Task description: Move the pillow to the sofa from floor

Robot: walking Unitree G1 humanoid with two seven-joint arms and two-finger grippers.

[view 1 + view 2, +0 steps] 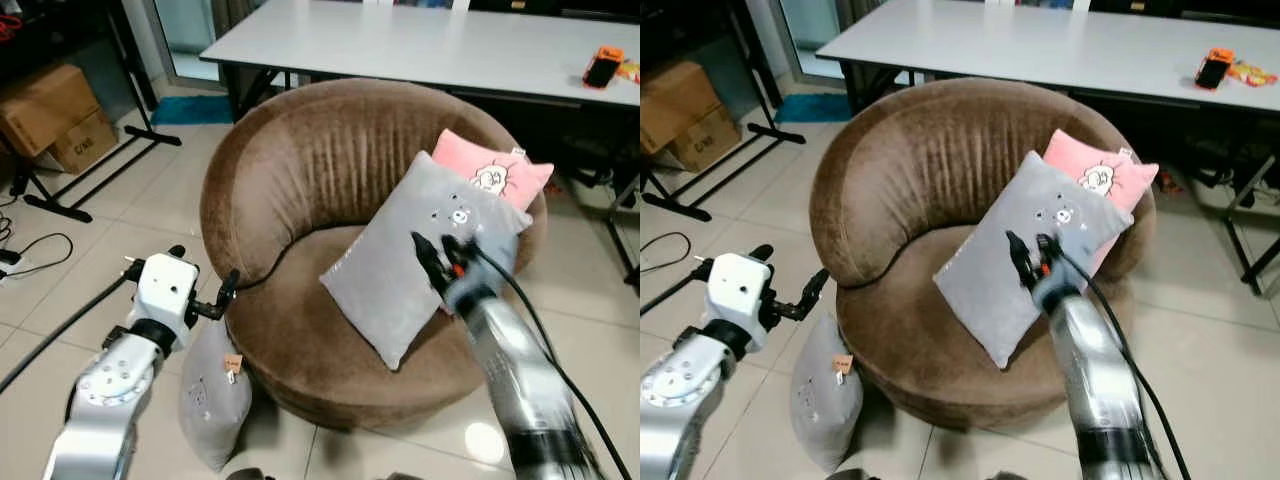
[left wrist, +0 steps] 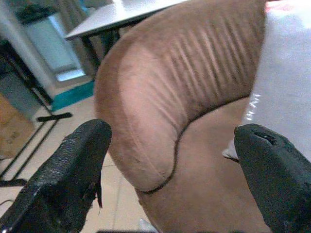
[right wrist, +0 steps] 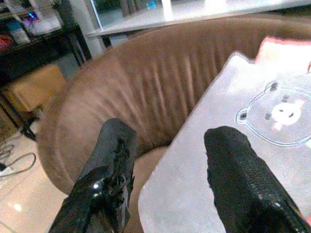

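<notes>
Pillow [image 1: 415, 255] is lying tilted on the sofa [image 1: 300, 170], propped against a pink pillow [image 1: 490, 170]. Right gripper [image 1: 432, 248] hovers over it, fingers parted, gripping nothing. Left gripper [image 1: 228, 292] is spread wide and empty; another grey pillow [image 1: 213, 392] sits on the floor below it.

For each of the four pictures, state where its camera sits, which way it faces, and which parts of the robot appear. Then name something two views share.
Left eye view: on the head, looking forward and down at the brown sofa; both silver arms show.
Right eye view: the same head, same scene.
Left wrist view: on the left arm, looking along the open left gripper at the sofa's backrest.
Right wrist view: on the right arm, looking along the open right gripper over the grey pillow.
Shared: both wrist views show the sofa and the grey pillow.
</notes>
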